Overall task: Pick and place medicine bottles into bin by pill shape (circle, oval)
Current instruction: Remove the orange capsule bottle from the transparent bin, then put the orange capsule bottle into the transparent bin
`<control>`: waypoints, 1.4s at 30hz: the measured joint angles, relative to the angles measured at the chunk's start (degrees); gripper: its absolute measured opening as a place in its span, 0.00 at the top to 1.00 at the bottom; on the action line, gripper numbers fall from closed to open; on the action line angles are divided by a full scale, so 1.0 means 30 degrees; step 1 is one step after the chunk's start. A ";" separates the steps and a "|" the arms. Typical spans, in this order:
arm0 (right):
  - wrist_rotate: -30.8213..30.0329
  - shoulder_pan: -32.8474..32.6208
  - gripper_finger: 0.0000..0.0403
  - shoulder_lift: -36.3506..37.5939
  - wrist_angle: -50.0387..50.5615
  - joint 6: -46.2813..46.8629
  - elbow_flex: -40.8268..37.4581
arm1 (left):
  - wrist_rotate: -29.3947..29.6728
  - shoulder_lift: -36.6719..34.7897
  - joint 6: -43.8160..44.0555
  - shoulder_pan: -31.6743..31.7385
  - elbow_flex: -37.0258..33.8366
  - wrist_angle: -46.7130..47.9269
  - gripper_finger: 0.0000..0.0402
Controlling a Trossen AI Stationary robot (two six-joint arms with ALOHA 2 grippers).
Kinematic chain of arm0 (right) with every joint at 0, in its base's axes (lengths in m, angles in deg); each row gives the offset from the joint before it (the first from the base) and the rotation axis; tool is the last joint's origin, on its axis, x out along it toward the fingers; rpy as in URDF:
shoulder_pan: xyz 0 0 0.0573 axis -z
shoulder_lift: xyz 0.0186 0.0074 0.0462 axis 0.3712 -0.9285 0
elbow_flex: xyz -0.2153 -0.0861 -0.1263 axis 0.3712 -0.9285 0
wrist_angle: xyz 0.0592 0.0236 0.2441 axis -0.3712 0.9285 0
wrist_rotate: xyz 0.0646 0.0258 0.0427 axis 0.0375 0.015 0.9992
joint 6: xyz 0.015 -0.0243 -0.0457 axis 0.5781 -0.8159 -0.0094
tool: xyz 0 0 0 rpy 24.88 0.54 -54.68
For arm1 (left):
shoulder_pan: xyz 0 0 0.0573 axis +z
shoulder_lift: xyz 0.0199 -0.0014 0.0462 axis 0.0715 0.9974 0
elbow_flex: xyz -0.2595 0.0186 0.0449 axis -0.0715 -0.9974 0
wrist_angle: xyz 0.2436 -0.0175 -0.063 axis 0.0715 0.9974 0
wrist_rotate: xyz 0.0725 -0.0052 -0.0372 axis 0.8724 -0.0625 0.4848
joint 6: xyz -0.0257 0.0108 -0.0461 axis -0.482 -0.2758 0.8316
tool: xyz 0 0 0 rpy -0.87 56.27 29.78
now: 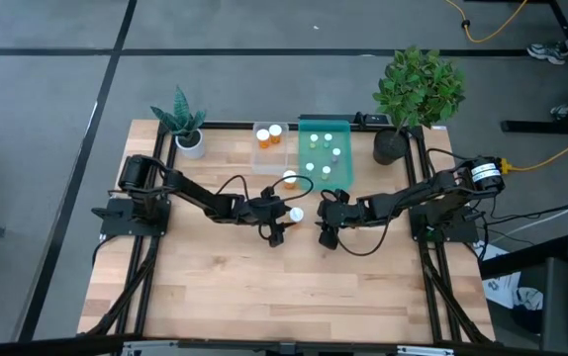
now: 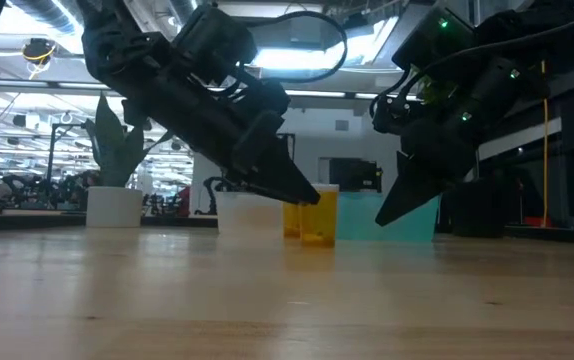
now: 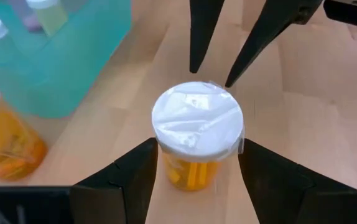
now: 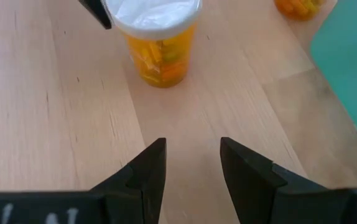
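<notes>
Wood surface (image 1: 215, 287); orange bottle (image 3: 194, 140) near teal bin (image 1: 324, 153): light, rigid, slick; grip body below cap. Left claw (image 3: 194, 171) open astride it, untouching; right claw (image 4: 191, 165) open, empty.

Overhead, table-level and 2 close wrist views all share 1 orange bottle (image 3: 196, 140).

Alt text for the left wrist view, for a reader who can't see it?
The left gripper straddles an upright orange bottle with a white cap, fingers open on either side. Beyond it, the right gripper points at the cap; a teal bin and another orange bottle stand alongside.
</notes>
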 joint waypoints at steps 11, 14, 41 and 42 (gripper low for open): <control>-0.0051 -0.0007 0.62 0.0000 -0.0011 0.0007 0.0000 | -0.0049 0.0000 0.1063 0.0107 0.0000 0.0552 0.45; -0.0047 -0.0007 0.62 0.0000 -0.0012 0.0006 0.0000 | -0.0237 0.0007 0.1715 0.0300 0.0000 0.1306 0.42; 0.0300 -0.0007 0.62 0.0439 0.2754 0.1059 0.0551 | -0.1037 -0.1676 -0.1447 0.0962 0.8764 1.9729 0.34; 0.0270 -0.0007 0.62 0.0793 0.4391 0.1557 0.1029 | -0.1212 -0.1676 -0.1717 0.1108 0.9216 1.9958 0.34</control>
